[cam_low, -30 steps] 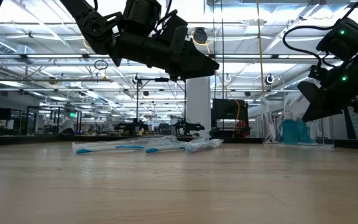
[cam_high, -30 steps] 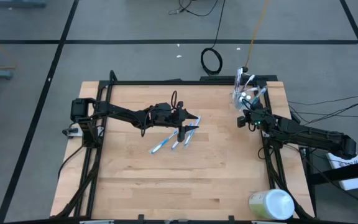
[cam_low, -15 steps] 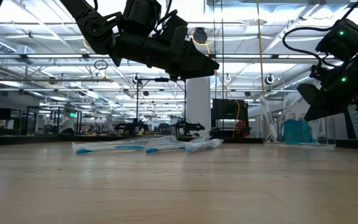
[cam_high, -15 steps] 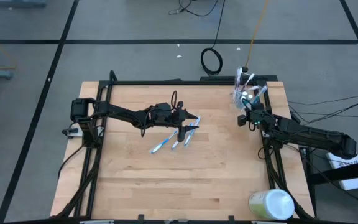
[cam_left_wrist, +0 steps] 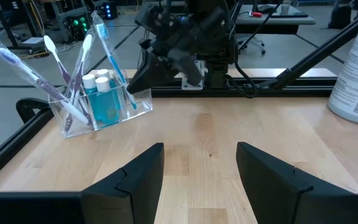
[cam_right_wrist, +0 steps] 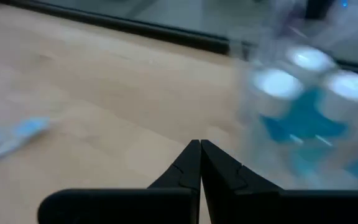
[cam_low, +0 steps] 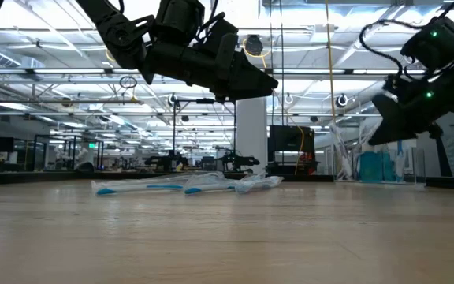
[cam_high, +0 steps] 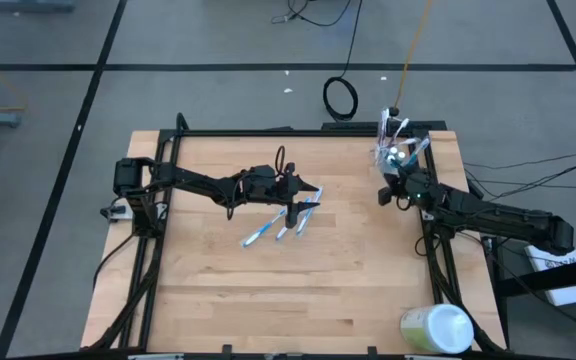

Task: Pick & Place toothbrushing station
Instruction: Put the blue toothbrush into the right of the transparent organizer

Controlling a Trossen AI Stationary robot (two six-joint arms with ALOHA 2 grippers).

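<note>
A small clear cup (cam_high: 393,150) stands at the table's far right corner. It holds upright toothbrushes (cam_left_wrist: 73,68) and teal tubes with white caps (cam_left_wrist: 104,99). Several slim blue-and-white toothbrushes (cam_high: 278,225) lie flat on the table's middle (cam_low: 180,186). My left gripper (cam_high: 313,195) hovers open well above them, toward the right, with nothing between its fingers (cam_left_wrist: 201,168). My right gripper (cam_high: 382,195) is shut and hangs in the air just on the near side of the cup (cam_right_wrist: 303,118), its fingertips together (cam_right_wrist: 199,152).
A large pale green-and-white round container (cam_high: 436,328) lies at the table's near right corner. A black frame rail (cam_high: 298,130) runs along the far edge. Bare wood (cam_high: 248,290) fills the near half of the table.
My right gripper has tipped a little at the wrist, its tip swinging slightly up and toward the table's left. It has stayed shut.
</note>
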